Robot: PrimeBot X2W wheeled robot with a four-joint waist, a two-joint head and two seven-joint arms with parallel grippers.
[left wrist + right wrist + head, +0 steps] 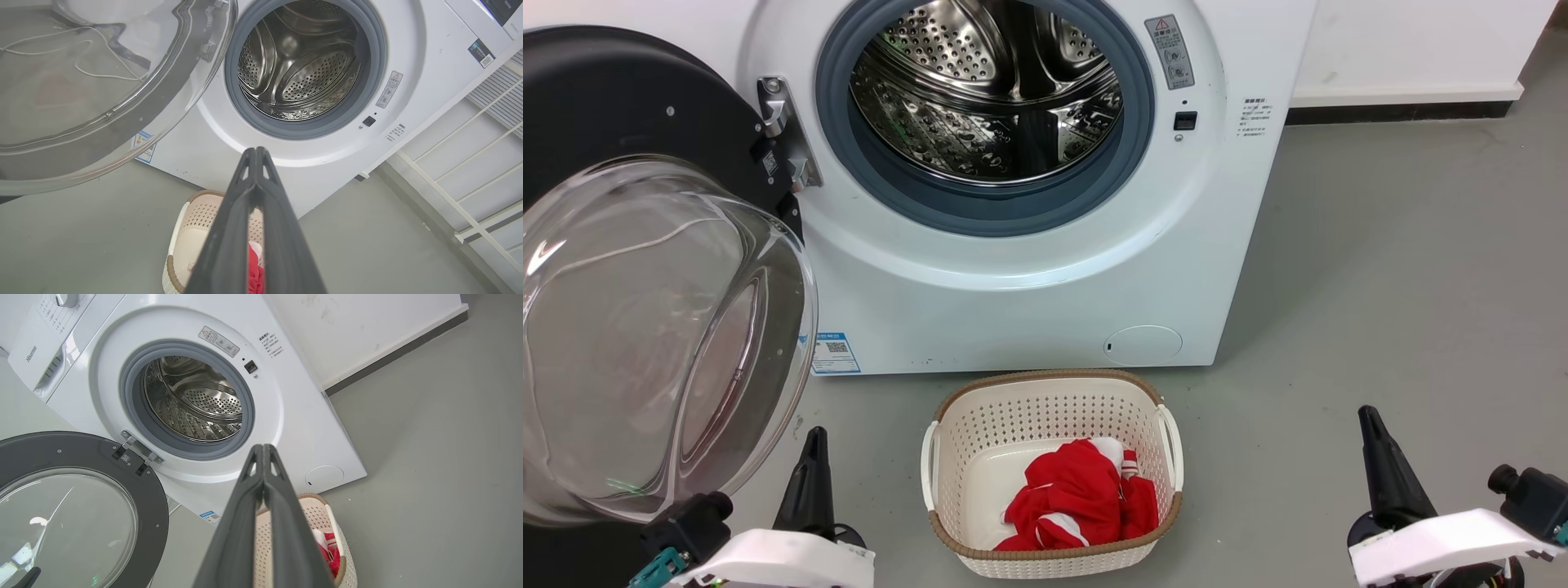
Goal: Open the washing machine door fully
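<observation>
The white washing machine (1029, 286) stands ahead with its steel drum (988, 90) exposed. Its big black door (629, 98) with a bulging clear glass bowl (645, 327) is swung wide out to the left on its hinge (784, 135). The door also shows in the left wrist view (102, 81) and the right wrist view (73, 514). My left gripper (813, 441) sits low at the lower left, shut and empty, just right of the glass bowl's rim. My right gripper (1368, 420) rests at the lower right, shut and empty, far from the door. Both fingertip pairs (255, 153) (263, 449) are pressed together.
A white perforated laundry basket (1045, 408) with brown trim holds red and white clothes (1078, 498) on the grey floor in front of the machine. A white wall with a dark skirting (1405, 106) runs at the back right. A white wire rack (482, 163) stands right of the machine.
</observation>
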